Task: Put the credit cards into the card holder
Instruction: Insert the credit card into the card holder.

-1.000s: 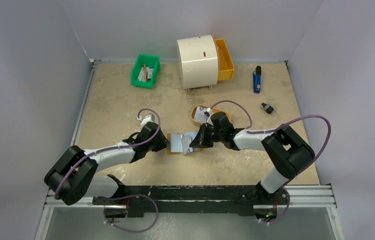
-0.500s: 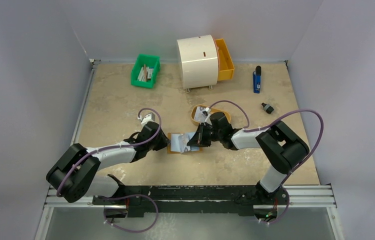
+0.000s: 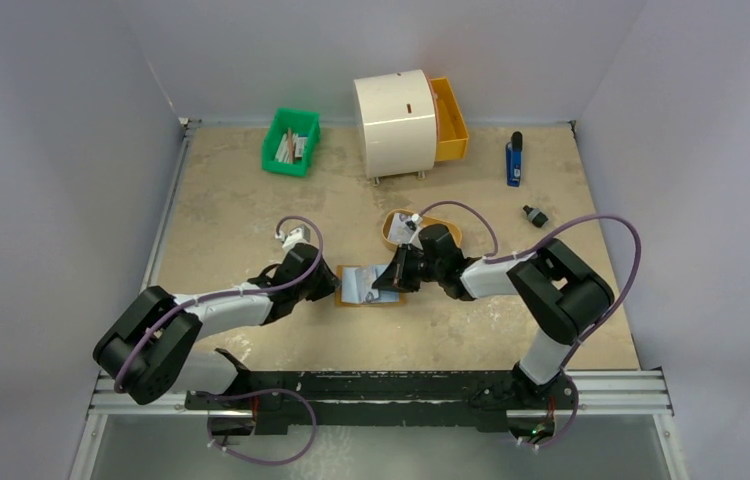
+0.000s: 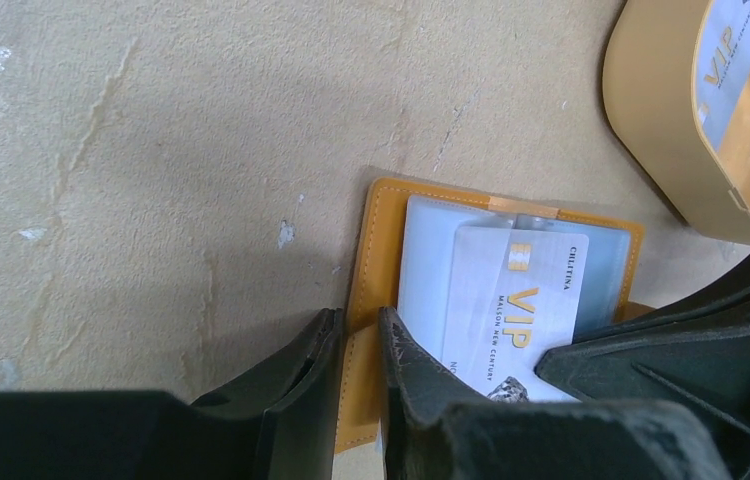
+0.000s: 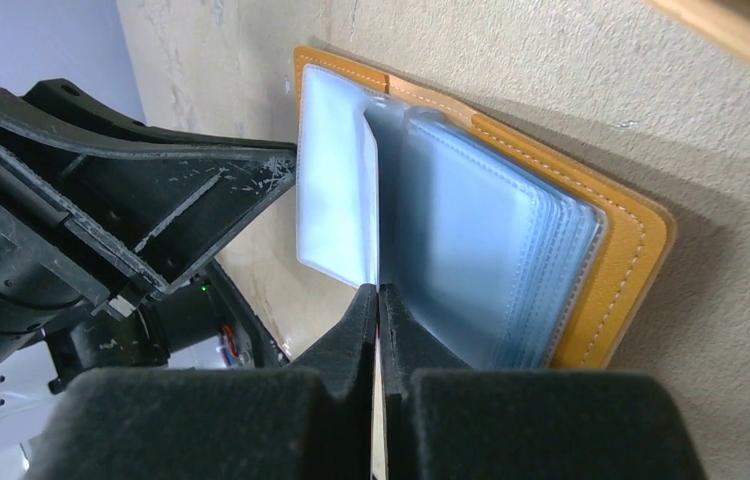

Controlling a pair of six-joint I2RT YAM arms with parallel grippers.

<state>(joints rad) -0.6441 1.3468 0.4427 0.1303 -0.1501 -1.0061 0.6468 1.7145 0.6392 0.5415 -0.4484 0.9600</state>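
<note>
The card holder point(image 3: 351, 290) lies open on the table, orange outside with pale blue sleeves point(image 5: 491, 230). My left gripper point(image 3: 329, 284) is slightly open around its orange left edge point(image 4: 383, 250), with the flap between the jaws point(image 4: 359, 328). My right gripper point(image 3: 382, 284) is shut on a white VIP credit card point(image 4: 513, 300), seen edge-on in the right wrist view point(image 5: 372, 180). The card's far end is inside a sleeve of the holder. Another card point(image 4: 736, 50) lies in the oval orange tray point(image 3: 396, 238).
A green bin point(image 3: 291, 141) with sticks and papers stands at the back left. A white cylinder box point(image 3: 394, 120) with an orange drawer point(image 3: 449, 118) stands at the back. A blue object point(image 3: 514, 160) and a small black object point(image 3: 535, 216) lie to the right.
My right gripper has moved a little toward the back with the card, further over the open holder. The left gripper has stayed on the holder's edge.
</note>
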